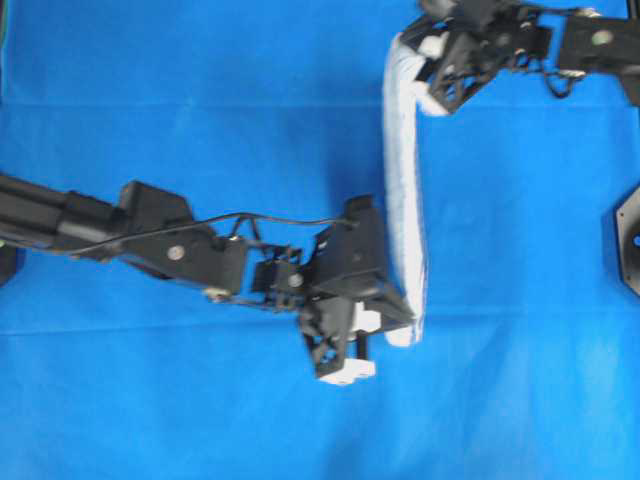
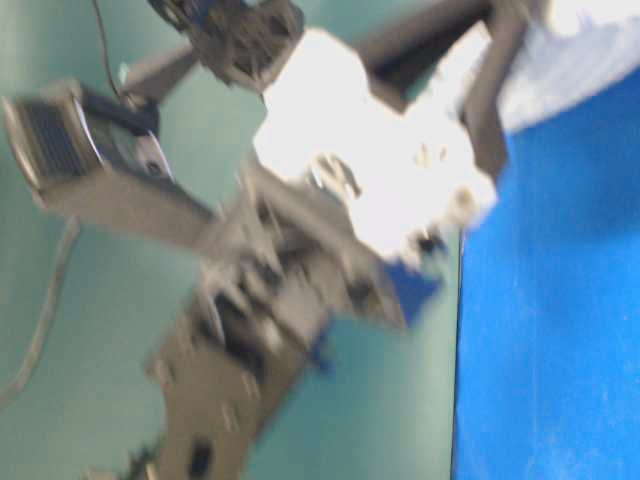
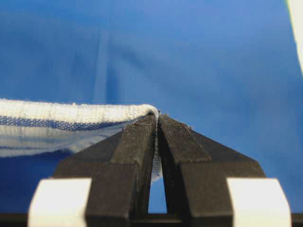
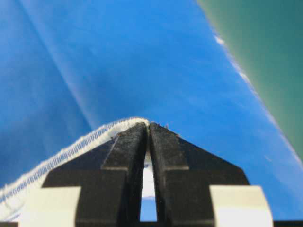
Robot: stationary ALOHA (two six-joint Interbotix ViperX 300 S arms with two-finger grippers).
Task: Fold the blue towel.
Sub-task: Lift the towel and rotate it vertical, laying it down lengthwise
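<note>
The blue towel (image 1: 404, 190) hangs lifted off the table as a narrow white striped band stretched between my two grippers. My left gripper (image 1: 404, 322) is shut on its near end; in the left wrist view the towel (image 3: 61, 120) runs off to the left from the pinched corner between the left gripper's (image 3: 157, 118) fingertips. My right gripper (image 1: 428, 62) is shut on the far end at the top of the overhead view. From the right wrist camera, the towel's stitched hem (image 4: 71, 149) leaves the right gripper's (image 4: 148, 125) tips toward the lower left.
The plain blue table covering (image 1: 200, 110) spreads under everything. A black arm base (image 1: 628, 240) sits at the right edge. The table-level view is blurred; it shows arm parts (image 2: 270, 290), a green wall (image 2: 100, 350) and the table's blue edge (image 2: 540, 300).
</note>
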